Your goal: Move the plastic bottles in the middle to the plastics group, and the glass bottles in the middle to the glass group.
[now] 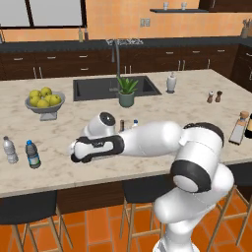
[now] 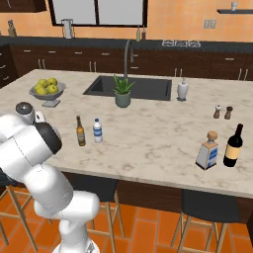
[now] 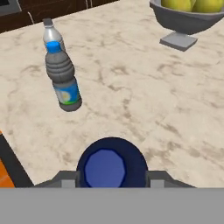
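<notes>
White glossy rounded arm (image 1: 157,140), black joint bands, dark wrist segment

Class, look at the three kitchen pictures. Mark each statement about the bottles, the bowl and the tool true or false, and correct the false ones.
1. A navy bottle sits between the fingers of the tool. True.
2. The amber bottle lies on its side. False: it stands upright.
3. The white-capped bottle stands beside the amber bottle. True.
4. The bowl holds oranges. False: yellow-green fruit.
5. The blue-capped bottle stands by the sink. False: near the counter's left end.
</notes>
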Controlling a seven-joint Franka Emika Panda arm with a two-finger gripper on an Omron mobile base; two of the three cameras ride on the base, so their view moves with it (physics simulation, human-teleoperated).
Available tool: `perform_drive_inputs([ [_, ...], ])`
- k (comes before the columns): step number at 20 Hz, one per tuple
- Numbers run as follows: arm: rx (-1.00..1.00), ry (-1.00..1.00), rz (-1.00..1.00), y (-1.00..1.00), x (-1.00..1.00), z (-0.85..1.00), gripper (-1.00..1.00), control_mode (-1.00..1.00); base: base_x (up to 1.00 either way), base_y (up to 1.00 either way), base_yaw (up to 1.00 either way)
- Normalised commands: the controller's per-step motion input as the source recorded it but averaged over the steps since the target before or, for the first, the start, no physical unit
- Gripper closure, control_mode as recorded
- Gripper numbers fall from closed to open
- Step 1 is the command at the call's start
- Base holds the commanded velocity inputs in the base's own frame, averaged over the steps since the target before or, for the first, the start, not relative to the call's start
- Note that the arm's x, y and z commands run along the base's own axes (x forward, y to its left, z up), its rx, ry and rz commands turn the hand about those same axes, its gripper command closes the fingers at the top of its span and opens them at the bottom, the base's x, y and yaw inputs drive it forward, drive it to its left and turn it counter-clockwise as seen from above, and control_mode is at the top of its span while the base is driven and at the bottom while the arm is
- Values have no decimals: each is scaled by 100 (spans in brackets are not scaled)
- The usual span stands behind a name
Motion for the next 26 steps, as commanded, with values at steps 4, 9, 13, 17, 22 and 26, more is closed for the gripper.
perform_drive_inputs([
  [4, 0, 5, 7, 71, 38, 22, 100, -100, 0, 0, 0],
  [9, 0, 0, 5, 58, 21, 3, 100, -100, 0, 0, 0],
  [13, 0, 0, 9, 48, 0, -10, 100, -100, 0, 0, 0],
  [17, 0, 0, 10, 39, 0, -3, 100, -100, 0, 0, 0],
  [22, 0, 0, 1, -1, 20, 0, 100, -100, 0, 0, 0],
  [26, 0, 0, 0, -4, 10, 0, 100, -100, 0, 0, 0],
])
